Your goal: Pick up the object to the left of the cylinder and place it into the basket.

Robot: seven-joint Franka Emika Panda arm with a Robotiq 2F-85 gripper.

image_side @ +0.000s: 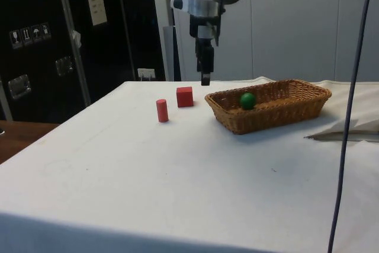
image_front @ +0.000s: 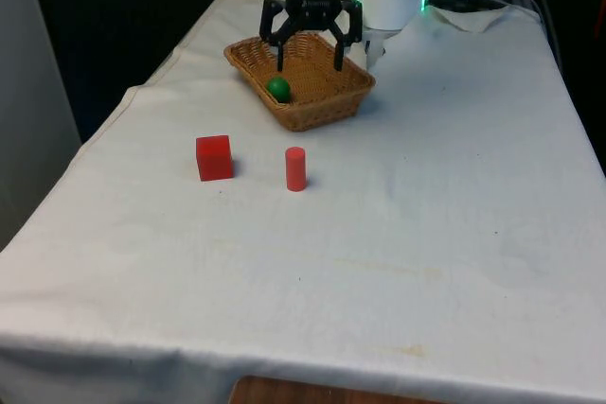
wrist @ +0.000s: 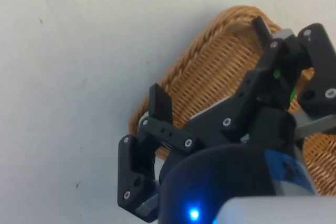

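A red cube (image_front: 214, 157) rests on the white cloth, to the front view's left of an upright red cylinder (image_front: 295, 168). In the side view the cube (image_side: 185, 96) lies beyond the cylinder (image_side: 161, 110). Behind them stands a wicker basket (image_front: 331, 98) holding a green ball (image_front: 278, 89). My gripper (image_front: 310, 61) hovers above the basket, open, with nothing between its fingers. From the side the gripper (image_side: 205, 79) hangs just over the basket's (image_side: 278, 115) end nearest the cube. In the wrist view the fingers (wrist: 159, 103) spread over the basket's weave (wrist: 210, 72).
The ball (image_side: 247, 100) lies inside the basket towards the cube's end. A wrinkled fold of cloth (image_side: 349, 131) lies beside the basket. Bare cloth stretches in front of the cube and cylinder down to the table's front edge (image_front: 303, 366).
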